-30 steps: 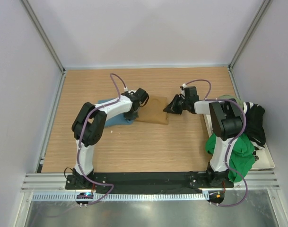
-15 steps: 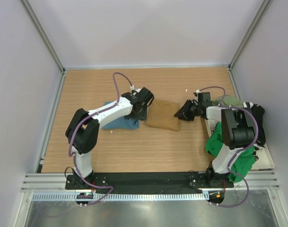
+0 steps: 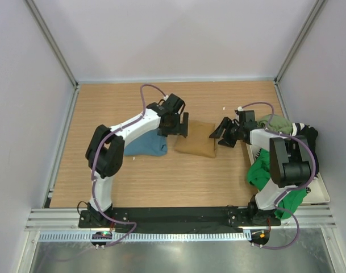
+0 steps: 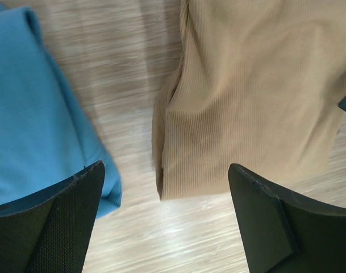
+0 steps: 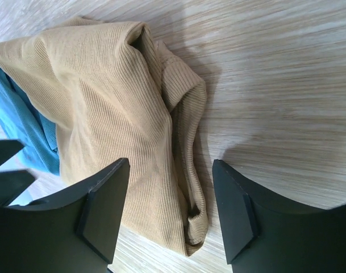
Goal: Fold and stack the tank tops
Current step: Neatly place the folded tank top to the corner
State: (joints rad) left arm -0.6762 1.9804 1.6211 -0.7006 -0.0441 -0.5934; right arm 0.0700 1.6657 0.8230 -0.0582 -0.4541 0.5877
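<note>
Wooden desk (image 3: 161,182) carries the folded tan top (image 3: 196,146) just beside the teal top (image 3: 144,147), not on it. Both the left gripper (image 3: 178,126) and right gripper (image 3: 222,133) stand wide, empty. Risk: pinching only the upper layer would undo the fold.

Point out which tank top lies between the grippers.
The tan brown tank top, folded between the left gripper and right gripper; the teal blue tank top lies beyond the left gripper.

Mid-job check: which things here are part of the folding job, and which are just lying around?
Job: teal top, tan top, green top, olive top, black top.
Lying about: white tray, white speck on the table.
</note>
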